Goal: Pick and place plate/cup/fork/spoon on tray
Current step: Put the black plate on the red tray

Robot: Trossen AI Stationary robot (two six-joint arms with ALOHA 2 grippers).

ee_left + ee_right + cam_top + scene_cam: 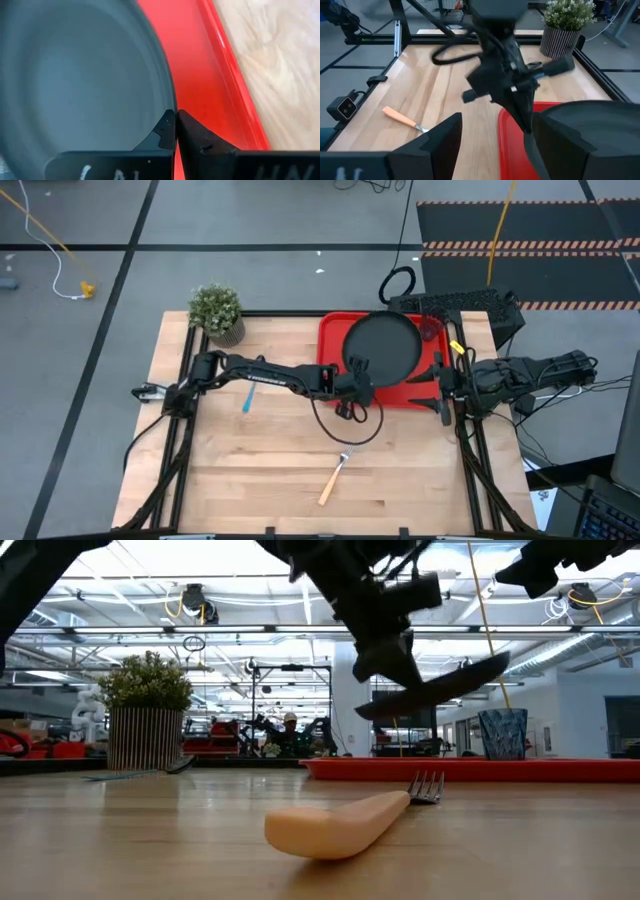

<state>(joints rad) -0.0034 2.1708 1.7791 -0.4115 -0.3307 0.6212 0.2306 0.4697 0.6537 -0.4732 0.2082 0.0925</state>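
Note:
The black plate [382, 345] hangs tilted above the red tray [400, 395], which lies at the table's far right. My left gripper [354, 377] is shut on the plate's near-left rim. My right gripper [490, 145] is open and empty, at the tray's near right corner [442, 385]. A small dark cup [430, 330] stands in the tray's far right corner. The orange-handled fork [335, 478] lies flat on the table near its front edge. The blue-handled spoon [247, 397] lies flat on the table under my left arm. My left gripper pinches the plate's rim [169, 111] between its two fingertips, on the plate's near-left side. The fingers come from above, slanting down [385, 660]. The plate [440, 690] is lifted clear of the tray and tilted, its right side higher.
A potted green plant [217, 310] stands at the table's far left corner. A black cable loop [350, 425] hangs under my left wrist. Bare wood lies between the fork and the tray.

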